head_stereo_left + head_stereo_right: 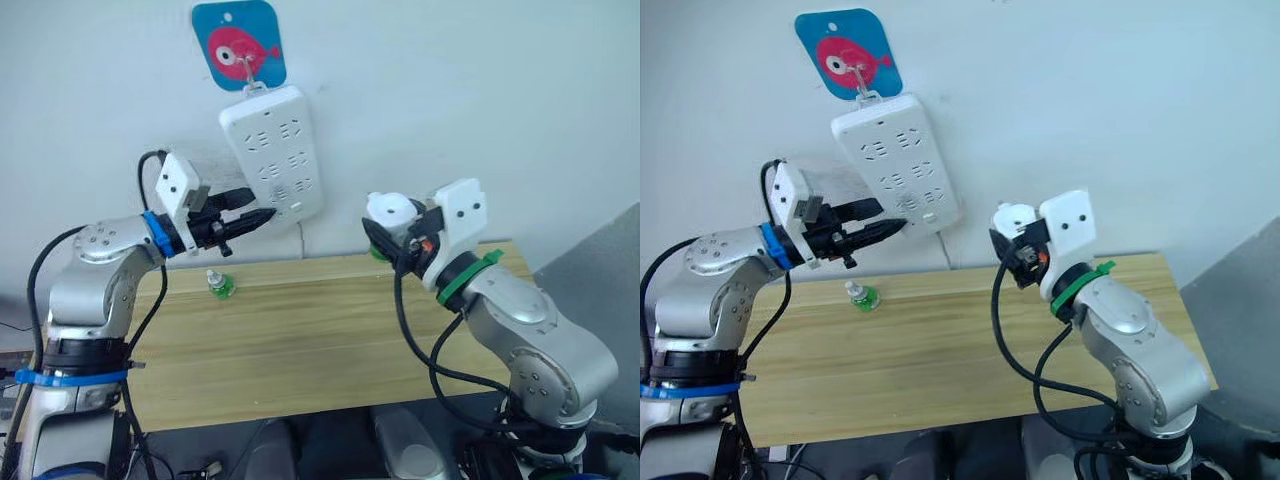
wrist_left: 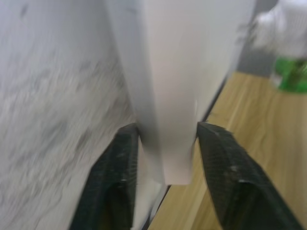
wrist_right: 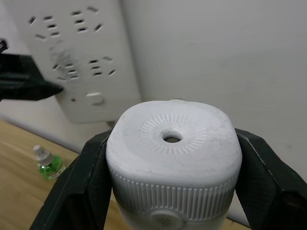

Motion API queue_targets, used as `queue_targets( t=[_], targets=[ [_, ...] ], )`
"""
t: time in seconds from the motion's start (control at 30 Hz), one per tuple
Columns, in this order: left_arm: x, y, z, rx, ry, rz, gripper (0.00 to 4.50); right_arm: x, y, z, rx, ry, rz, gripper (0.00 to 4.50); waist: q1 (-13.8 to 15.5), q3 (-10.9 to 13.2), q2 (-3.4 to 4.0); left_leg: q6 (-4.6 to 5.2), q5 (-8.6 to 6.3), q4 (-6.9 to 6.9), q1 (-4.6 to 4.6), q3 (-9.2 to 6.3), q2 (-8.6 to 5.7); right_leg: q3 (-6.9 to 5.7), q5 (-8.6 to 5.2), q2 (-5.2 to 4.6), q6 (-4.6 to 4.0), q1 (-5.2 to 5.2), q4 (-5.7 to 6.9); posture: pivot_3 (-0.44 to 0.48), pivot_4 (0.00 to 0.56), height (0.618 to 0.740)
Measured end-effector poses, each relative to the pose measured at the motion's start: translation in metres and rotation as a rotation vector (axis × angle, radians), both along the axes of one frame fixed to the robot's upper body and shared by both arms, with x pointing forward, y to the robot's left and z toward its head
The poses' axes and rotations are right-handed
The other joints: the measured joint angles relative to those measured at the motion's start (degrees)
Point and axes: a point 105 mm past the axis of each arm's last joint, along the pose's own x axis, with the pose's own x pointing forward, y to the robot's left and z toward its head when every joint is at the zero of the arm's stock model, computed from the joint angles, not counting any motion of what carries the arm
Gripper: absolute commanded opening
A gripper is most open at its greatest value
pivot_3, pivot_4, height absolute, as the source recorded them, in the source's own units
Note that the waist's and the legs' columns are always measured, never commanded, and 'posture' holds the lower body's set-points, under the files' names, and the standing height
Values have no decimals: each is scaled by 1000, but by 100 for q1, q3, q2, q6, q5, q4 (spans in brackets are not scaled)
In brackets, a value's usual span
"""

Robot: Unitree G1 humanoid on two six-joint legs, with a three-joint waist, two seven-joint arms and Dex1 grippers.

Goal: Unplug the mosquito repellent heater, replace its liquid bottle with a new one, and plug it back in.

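Centre right: right gripper (image 1: pixel 392 236) clamps ribbed white mosquito repellent heater (image 3: pixel 172 163) | left gripper (image 1: pixel 248 209) pinches smooth power strip (image 1: pixel 276 152) edge | green bottle (image 1: pixel 219 284) on wood-grain table (image 1: pixel 320 340) | pale wall (image 1: pixel 450 90)

White heater (image 3: pixel 172 163) unplugged, upright, with green bottle (image 1: pixel 381 251) beneath

I see a long white power strip (image 1: pixel 274 152) hanging on the wall (image 1: pixel 480 90) from a blue card with a pink fish (image 1: pixel 239 44). Below it is a wooden table (image 1: pixel 310 340).
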Motion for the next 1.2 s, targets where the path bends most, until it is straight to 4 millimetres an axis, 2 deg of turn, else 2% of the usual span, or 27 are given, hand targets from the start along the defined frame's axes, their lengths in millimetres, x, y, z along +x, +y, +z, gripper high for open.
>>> queue_targets(
  t=[0.1, 0.2, 0.3, 0.47, 0.57, 0.7, 0.87, 1.07, 1.2],
  targets=[
    [-14, 7, -22, 44, 31, 24, 3724, 1, -4, 0, 19, 5, -1, 3044, -12, 1, 1, -22, 12, -12, -15, 0, 4, -1, 0, -1, -1, -24, 1, -216, 258, 740],
    [-29, 13, -17, 62, -30, 57, 4497, -1, -4, -3, 45, 22, 28, 3044, 42, 0, 1, -24, 13, -14, -20, 2, 7, 1, 0, -17, -1, -28, -4, -200, 254, 740],
    [-51, 1, -16, 90, -88, 28, 4500, -2, -10, -8, 120, 53, 28, 3044, 73, 0, 0, -26, 16, -29, -17, 12, 5, 6, -1, -46, 0, -25, -7, -184, 245, 740],
    [-72, -51, -35, 31, -100, -119, 4500, 0, -10, -10, 370, 143, 49, 3044, 128, -2, -3, -12, 24, -29, -16, 12, -6, 2, 5, -46, 8, -18, -1, -194, 233, 740],
    [-69, -70, -38, -15, -139, -121, 4500, 1, -13, -14, 454, 202, 36, 3044, 119, -2, -4, -3, 34, -30, -15, 13, -11, 0, 12, -45, 11, -18, 4, -206, 231, 740],
    [-55, -89, -35, -83, -177, -104, 4500, 2, -24, -19, 522, 263, 3, 3044, 92, -4, -2, 5, 44, -31, -16, 19, -21, -5, 15, -43, 10, -18, 10, -229, 228, 740],
    [-61, -124, -38, -160, -145, -212, 4500, -1, -19, -14, 647, 316, 46, 3044, -5, -4, -2, 8, 45, -47, -15, 31, -21, 0, 14, -41, 10, -20, 4, -237, 229, 740],
    [-52, -134, -34, -222, -143, -205, 4500, -2, -21, -10, 839, 399, 54, 3044, -78, -4, -2, 21, 53, -54, -14, 36, -20, 0, 15, -41, 10, -19, 2, -257, 231, 740],
    [-43, -143, -24, -271, -172, -205, 4500, -2, -26, -6, 878, 433, 45, 3044, -79, -5, -4, 23, 56, -53, -14, 39, -34, 4, 18, -43, 16, -17, -1, -264, 230, 740]
  ],
)
